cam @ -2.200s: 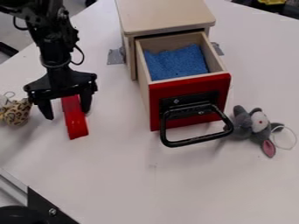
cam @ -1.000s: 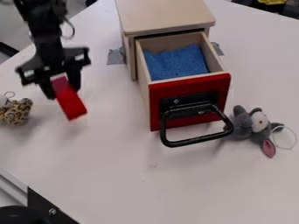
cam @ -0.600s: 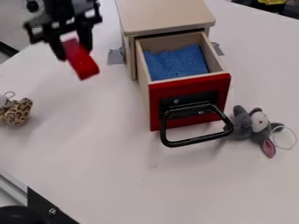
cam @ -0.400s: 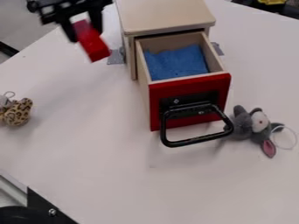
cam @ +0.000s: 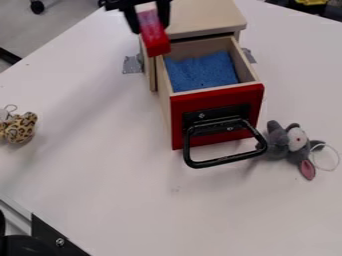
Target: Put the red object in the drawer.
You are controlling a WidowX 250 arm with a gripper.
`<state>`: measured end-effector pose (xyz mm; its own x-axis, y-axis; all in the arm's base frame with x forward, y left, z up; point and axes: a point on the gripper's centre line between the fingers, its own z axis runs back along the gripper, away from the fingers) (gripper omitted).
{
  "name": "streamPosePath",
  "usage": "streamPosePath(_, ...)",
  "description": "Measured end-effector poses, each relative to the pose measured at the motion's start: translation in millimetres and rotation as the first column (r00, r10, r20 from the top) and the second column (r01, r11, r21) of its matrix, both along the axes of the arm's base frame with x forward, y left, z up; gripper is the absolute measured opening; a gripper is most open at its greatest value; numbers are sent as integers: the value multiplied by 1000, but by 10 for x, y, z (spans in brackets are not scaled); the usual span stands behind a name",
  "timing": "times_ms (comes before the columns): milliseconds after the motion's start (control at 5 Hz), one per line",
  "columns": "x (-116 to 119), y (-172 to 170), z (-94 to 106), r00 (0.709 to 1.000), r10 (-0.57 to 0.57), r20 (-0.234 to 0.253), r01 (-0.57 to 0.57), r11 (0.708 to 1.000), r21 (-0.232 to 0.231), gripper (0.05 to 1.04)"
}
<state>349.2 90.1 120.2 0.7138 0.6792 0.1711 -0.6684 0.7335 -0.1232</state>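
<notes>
one glossy red block (cam: pixel 155 39), slightly tilted

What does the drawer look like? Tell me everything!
The drawer is pulled partway out of a pale, wooden-looking cabinet. It's open on top, with pale sides that look like wood too. Its front is red, with a black plate and a looped black handle. Something blue and rough-looking lies inside. A grey toy sits near its front.

Leopard-spotted plush toy (cam: pixel 20 128), red drawer front (cam: pixel 217 95)
</notes>
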Motion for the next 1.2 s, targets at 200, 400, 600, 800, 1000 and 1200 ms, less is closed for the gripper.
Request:
streamPosePath(200, 149, -147, -58, 994, -107, -21, 107, 994, -4, 556)
streamPosePath(400, 256, -293, -62, 979, -205, -14, 205, 979, -7, 556)
streamPosePath(600, 244, -443, -57, 953, -302, -16, 301, 953, -37, 556)
streamPosePath(800, 157, -601, -50, 922, -387, 11, 387, 920, -59, 556)
streamPosePath(1000, 81, -652, -50, 901, -432, 27, 433, 899, -62, 556)
streamPosePath(1200, 65, -716, -75, 867, -494, 61, 497, 864, -77, 556)
